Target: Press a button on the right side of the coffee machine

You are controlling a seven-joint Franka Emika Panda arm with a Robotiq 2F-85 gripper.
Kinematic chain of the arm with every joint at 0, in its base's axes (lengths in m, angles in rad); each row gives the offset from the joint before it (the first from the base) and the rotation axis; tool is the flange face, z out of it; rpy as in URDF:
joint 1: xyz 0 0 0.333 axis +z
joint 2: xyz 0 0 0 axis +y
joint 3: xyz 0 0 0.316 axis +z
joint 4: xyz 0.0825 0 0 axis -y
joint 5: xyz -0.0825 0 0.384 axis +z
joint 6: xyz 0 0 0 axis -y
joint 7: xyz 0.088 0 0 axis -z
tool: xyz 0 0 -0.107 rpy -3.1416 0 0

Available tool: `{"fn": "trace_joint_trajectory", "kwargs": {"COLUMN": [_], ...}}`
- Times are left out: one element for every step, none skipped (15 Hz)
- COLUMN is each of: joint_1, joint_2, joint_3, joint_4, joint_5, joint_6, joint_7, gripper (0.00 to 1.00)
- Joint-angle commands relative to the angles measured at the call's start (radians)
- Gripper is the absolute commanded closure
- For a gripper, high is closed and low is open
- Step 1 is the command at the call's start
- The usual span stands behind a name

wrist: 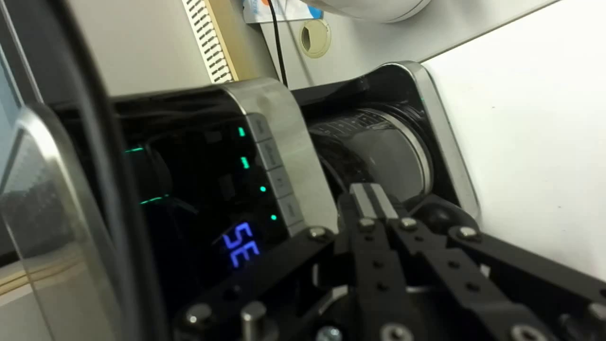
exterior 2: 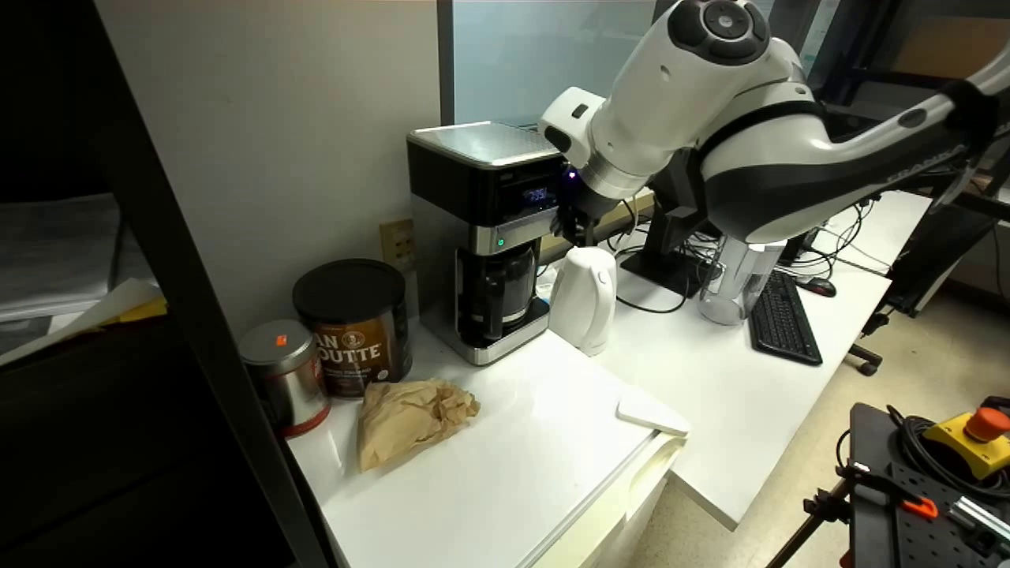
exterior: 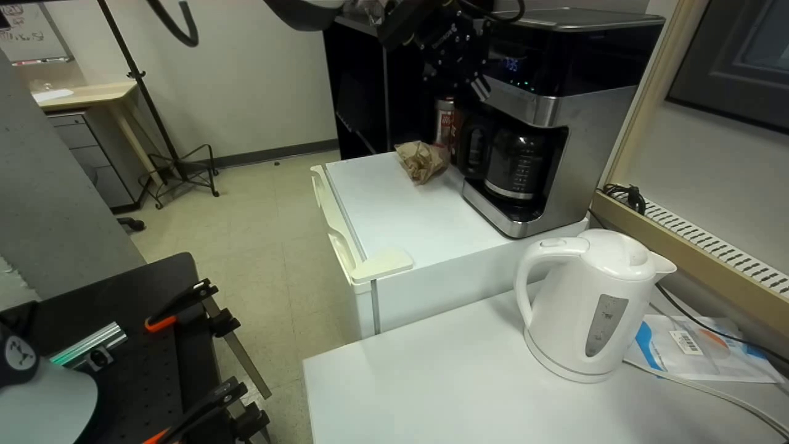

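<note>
Coffee machine [exterior: 595, 123]: upright on the white counter [exterior: 407, 216]; the exterior views show opposite flanks, the wrist view its front up close, turned sideways.
Hand [wrist: 373, 201]: fingers [wrist: 363, 203] together, side by side; the wrist view lays them over the dark carafe [wrist: 388, 161], and an exterior view puts their tips [exterior: 482, 88] before the machine's front. Touching it or apart, I cannot tell.
Buttons [wrist: 274, 154]: a column of grey keys along the silver band [wrist: 296, 137], told apart only in the wrist view; their lettering is blurred.
Green light [exterior 2: 500, 242]: round, on the band, in an exterior view alone.
Display [wrist: 242, 244]: blue digits, lit in all three views, running behind the hand in the wrist view.
Arm [exterior 2: 647, 110]: its white links laid out at length in an exterior view.
Kettle [exterior: 585, 314]: white, near the machine on the lower counter [exterior: 419, 394], in both exterior views; the wrist view catches only its base.
Grommet [wrist: 316, 38]: round, cream, set in the lower counter, wrist view only.
Paper bag [exterior 2: 410, 418]: crumpled, just beside the brown tin [exterior 2: 355, 331] and the silver tin [exterior 2: 288, 371].
Keyboard [exterior 2: 783, 319], clear pitcher [exterior 2: 730, 284]: in an exterior view alone.
Whiteboard [exterior: 31, 34], pale desk [exterior: 86, 95]: likewise, in an exterior view alone.
</note>
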Motion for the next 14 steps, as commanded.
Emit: {"fn": "trace_joint_trajectory", "kwargs": {"joint_1": [0.02,0.024,0.025,0.027,0.029,0.03,0.03,0.029,0.029,0.029,0.029,0.028,0.028,0.028], "joint_2": [-0.102,-0.12,-0.136,-0.154,-0.17,-0.187,-0.2,-0.213,-0.226,-0.239,-0.252,-0.264,-0.276,-0.286], "joint_3": [0.019,0.025,0.031,0.036,0.039,0.043,0.045,0.047,0.048,0.049,0.05,0.051,0.051,0.052], "joint_4": [-0.125,-0.148,-0.169,-0.19,-0.21,-0.23,-0.244,-0.259,-0.271,-0.285,-0.297,-0.309,-0.32,-0.331], "joint_5": [-0.002,0.004,0.006,0.01,0.005,0.002,0.0,-0.003,-0.004,-0.01,-0.014,-0.018,-0.023,-0.025], "joint_6": [-0.014,-0.025,-0.025,-0.032,-0.032,-0.033,-0.035,-0.033,-0.034,-0.034,-0.035,-0.033,-0.031,-0.031], "joint_7": [-0.028,-0.037,-0.044,-0.052,-0.056,-0.059,-0.061,-0.065,-0.067,-0.064,-0.064,-0.064,-0.064,-0.066], "gripper": [1.0,1.0,1.0,1.0,1.0,1.0,1.0,1.0,1.0,1.0,1.0,1.0,1.0,1.0]}}
